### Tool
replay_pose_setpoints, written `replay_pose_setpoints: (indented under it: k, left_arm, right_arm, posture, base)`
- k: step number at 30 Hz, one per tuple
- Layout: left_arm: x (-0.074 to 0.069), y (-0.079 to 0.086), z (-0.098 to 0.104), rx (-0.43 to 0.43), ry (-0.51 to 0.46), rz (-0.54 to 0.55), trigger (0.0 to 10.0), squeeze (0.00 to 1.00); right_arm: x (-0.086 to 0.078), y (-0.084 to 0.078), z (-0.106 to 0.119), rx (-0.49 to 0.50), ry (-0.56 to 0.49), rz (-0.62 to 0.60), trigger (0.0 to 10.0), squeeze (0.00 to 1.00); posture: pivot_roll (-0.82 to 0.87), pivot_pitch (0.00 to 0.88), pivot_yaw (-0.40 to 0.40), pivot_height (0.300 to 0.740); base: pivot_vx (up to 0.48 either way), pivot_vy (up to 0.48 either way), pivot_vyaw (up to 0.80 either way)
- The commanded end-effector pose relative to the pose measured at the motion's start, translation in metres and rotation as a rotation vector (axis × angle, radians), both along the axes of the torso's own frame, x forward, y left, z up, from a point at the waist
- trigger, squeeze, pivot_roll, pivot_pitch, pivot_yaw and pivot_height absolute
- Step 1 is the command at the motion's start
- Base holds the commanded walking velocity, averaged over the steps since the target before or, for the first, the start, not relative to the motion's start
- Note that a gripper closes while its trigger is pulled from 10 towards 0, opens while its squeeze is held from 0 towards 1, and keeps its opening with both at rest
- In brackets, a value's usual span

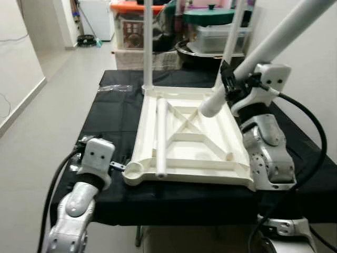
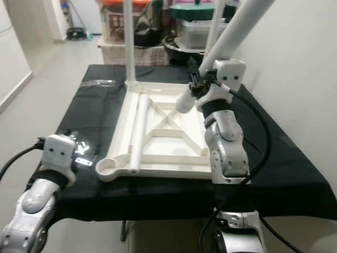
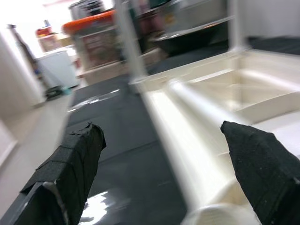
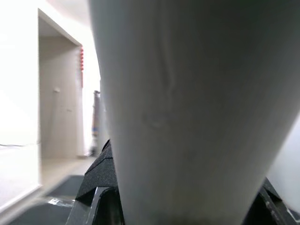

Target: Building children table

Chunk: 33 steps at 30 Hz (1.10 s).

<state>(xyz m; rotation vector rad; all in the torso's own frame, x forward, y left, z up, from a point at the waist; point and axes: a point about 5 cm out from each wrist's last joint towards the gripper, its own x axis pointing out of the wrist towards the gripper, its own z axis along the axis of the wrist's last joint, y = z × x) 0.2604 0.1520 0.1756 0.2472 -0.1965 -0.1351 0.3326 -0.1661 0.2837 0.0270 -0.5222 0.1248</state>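
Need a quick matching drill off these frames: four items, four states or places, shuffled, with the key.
Column 1:
1. loose table leg
2. right claw
3. left claw
4. upside-down white tabletop

Column 2:
A. open, at the tabletop's near left corner socket
B. lying flat along the tabletop's underside
C. resting on the black cloth
D. shut on a tilted table leg, its lower end over the tabletop

Pairs: 1-B, 2-D, 3-A, 4-C
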Motion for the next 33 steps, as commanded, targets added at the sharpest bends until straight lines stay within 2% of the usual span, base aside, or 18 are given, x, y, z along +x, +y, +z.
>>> replay_pose_setpoints:
  k: [1, 3, 11, 12, 18, 21, 24, 29, 31, 33]
  left_arm:
    - [0.001, 0.005, 0.000, 0.008, -0.001, 0.014, 10.0, 0.00]
    - [0.002, 0.007, 0.000, 0.000, -0.002, 0.023, 10.0, 0.00]
    - [0.001, 0.010, 0.002, -0.018, -0.007, 0.045, 10.0, 0.00]
    - [0.001, 0.013, 0.004, -0.045, -0.015, 0.064, 10.0, 0.00]
    - [0.005, 0.014, 0.008, -0.065, -0.035, 0.086, 10.0, 0.00]
    - [0.008, 0.014, 0.010, -0.076, -0.038, 0.093, 10.0, 0.00]
    - [0.008, 0.012, 0.012, -0.076, -0.045, 0.078, 10.0, 0.00]
    - [0.009, 0.011, 0.013, -0.075, -0.046, 0.072, 10.0, 0.00]
    - [0.010, 0.010, 0.014, -0.079, -0.049, 0.068, 10.0, 0.00]
    - [0.009, 0.009, 0.013, -0.080, -0.048, 0.066, 10.0, 0.00]
  right_arm:
    - [-0.003, 0.009, 0.000, -0.018, -0.001, 0.023, 10.0, 0.00]
    - [-0.006, 0.016, -0.007, -0.031, 0.022, 0.044, 10.0, 0.00]
    - [-0.003, 0.025, -0.015, -0.057, 0.060, 0.099, 10.0, 0.00]
    - [-0.003, 0.027, -0.016, -0.056, 0.071, 0.111, 10.0, 0.00]
    - [-0.004, 0.030, -0.021, -0.069, 0.090, 0.123, 10.0, 0.00]
    - [-0.005, 0.032, -0.024, -0.081, 0.096, 0.126, 10.0, 0.00]
    - [-0.007, 0.038, -0.028, -0.118, 0.097, 0.135, 10.0, 0.00]
    - [-0.007, 0.041, -0.031, -0.105, 0.111, 0.149, 10.0, 0.00]
    - [-0.008, 0.040, -0.032, -0.149, 0.107, 0.141, 10.0, 0.00]
    - [-0.007, 0.038, -0.033, -0.124, 0.114, 0.142, 10.0, 0.00]
  posture:
    - [-0.02, 0.000, -0.021, 0.740]
    - [-0.02, 0.000, -0.024, 0.740]
    - [0.00, 0.000, -0.032, 0.740]
    - [0.00, 0.000, -0.033, 0.740]
    - [0.00, 0.000, -0.029, 0.740]
    - [0.01, 0.000, -0.028, 0.740]
    - [0.01, 0.000, -0.024, 0.740]
    - [0.00, 0.000, -0.022, 0.740]
    - [0.00, 0.000, -0.021, 0.740]
    - [0.00, 0.000, -0.022, 0.740]
  base:
    - [0.000, -0.472, 0.00]
    - [0.000, -0.472, 0.00]
    - [0.000, -0.407, 0.00]
    - [0.000, 0.000, 0.00]
    - [0.000, 0.000, 0.00]
    - [0.326, 0.000, 0.00]
    - [0.365, 0.000, 0.77]
    - [0.368, 0.000, 0.46]
    - [0.368, 0.000, 0.80]
    - [0.369, 0.000, 0.80]
